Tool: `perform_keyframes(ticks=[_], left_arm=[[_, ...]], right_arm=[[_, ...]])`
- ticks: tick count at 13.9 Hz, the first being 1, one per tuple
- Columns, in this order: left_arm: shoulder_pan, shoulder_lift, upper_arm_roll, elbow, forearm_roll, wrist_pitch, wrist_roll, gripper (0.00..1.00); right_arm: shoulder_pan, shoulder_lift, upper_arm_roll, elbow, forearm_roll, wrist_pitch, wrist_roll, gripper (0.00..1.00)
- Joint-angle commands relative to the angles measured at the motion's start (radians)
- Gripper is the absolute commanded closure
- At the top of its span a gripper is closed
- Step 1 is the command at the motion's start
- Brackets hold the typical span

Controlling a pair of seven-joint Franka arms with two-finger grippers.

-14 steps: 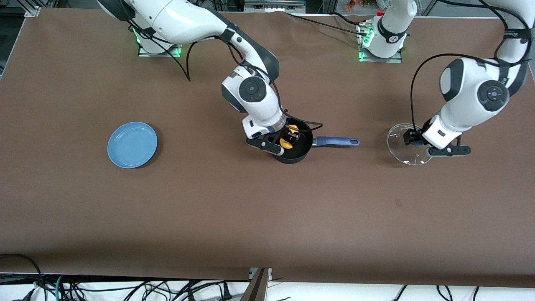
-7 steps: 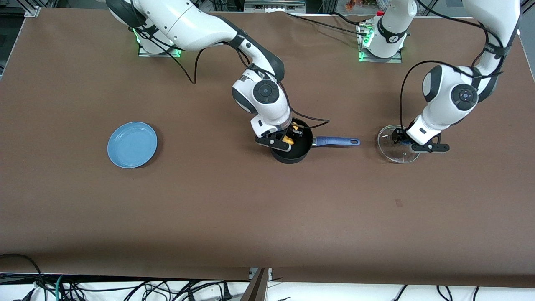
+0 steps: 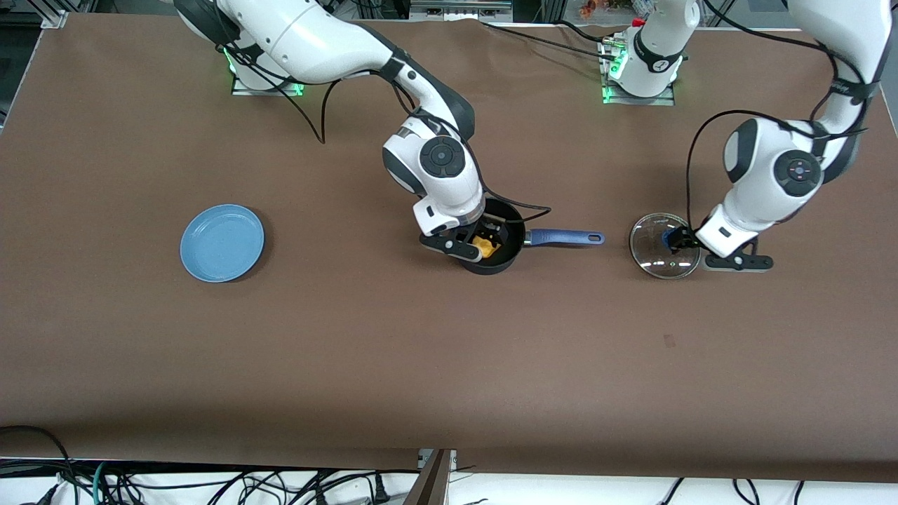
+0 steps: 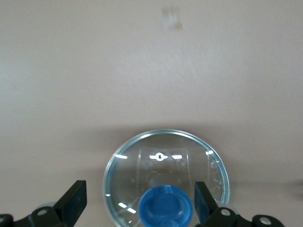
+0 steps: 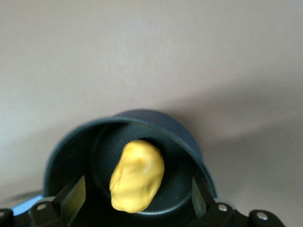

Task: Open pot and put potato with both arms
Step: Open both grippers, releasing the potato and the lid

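Note:
The black pot (image 3: 493,268) stands mid-table with its blue handle (image 3: 565,238) pointing toward the left arm's end. The yellow potato (image 3: 484,246) lies inside it. My right gripper (image 3: 483,237) hangs just over the pot, open and empty. In the right wrist view the potato (image 5: 137,176) rests on the pot's floor, inside the pot wall (image 5: 189,137) and clear of the fingers of my right gripper (image 5: 137,193). The glass lid (image 3: 652,258) lies flat on the table beside the handle's end. My left gripper (image 3: 677,242) is open, astride its blue knob (image 4: 165,210). The left wrist view shows my left gripper (image 4: 139,199) over the lid (image 4: 128,175).
A light-blue plate (image 3: 222,243) lies toward the right arm's end of the table. The arm bases stand along the edge farthest from the front camera. Cables run along the table edge nearest the front camera.
The right gripper opened and the potato dropped from its fingers into the pot. The left arm lowered the tilted lid flat onto the table and let go of the knob.

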Motion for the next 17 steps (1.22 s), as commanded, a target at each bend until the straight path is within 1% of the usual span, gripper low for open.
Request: perform_keyframes(ticks=[1, 2, 3, 4, 5, 8, 10, 11, 13, 14, 15, 17], left_arm=[[0.014, -0.072, -0.012, 0.080, 0.011, -0.172, 0.011, 0.00], [0.014, -0.099, -0.013, 0.107, 0.005, -0.217, 0.010, 0.00], [0.012, -0.124, -0.016, 0.137, -0.027, -0.270, 0.010, 0.00], [0.014, -0.146, -0.015, 0.189, -0.065, -0.339, 0.013, 0.00], [0.014, -0.156, -0.015, 0.244, -0.079, -0.411, 0.017, 0.00], [0.014, -0.178, -0.013, 0.399, -0.159, -0.614, 0.019, 0.00], [0.014, -0.178, -0.007, 0.473, -0.191, -0.688, 0.019, 0.00], [0.015, -0.179, -0.007, 0.489, -0.200, -0.706, 0.018, 0.00], [0.020, -0.190, -0.003, 0.490, -0.203, -0.708, 0.016, 0.00], [0.008, -0.193, 0.019, 0.489, -0.203, -0.709, 0.018, 0.00], [-0.036, -0.198, 0.060, 0.487, -0.203, -0.711, 0.018, 0.00], [-0.170, -0.206, 0.199, 0.487, -0.205, -0.725, 0.019, 0.00]], right_arm=[[-0.035, -0.040, -0.001, 0.116, -0.011, -0.216, -0.109, 0.00], [-0.063, -0.060, -0.004, 0.129, -0.011, -0.273, -0.194, 0.00], [-0.090, -0.087, -0.004, 0.129, -0.011, -0.315, -0.273, 0.00], [-0.133, -0.124, -0.003, 0.129, -0.007, -0.364, -0.342, 0.00], [-0.178, -0.153, -0.001, 0.129, -0.006, -0.422, -0.425, 0.00], [-0.293, -0.235, -0.004, 0.128, -0.021, -0.600, -0.725, 0.00], [-0.382, -0.288, -0.009, 0.128, -0.029, -0.651, -0.844, 0.00], [-0.419, -0.322, -0.009, 0.123, -0.029, -0.680, -0.905, 0.00], [-0.500, -0.391, -0.010, 0.105, -0.026, -0.734, -1.060, 0.00], [-0.546, -0.434, -0.011, 0.068, -0.023, -0.736, -1.124, 0.00], [-0.590, -0.486, -0.011, 0.015, -0.015, -0.740, -1.154, 0.00], [-0.644, -0.575, -0.021, -0.079, -0.011, -0.745, -1.152, 0.00]])
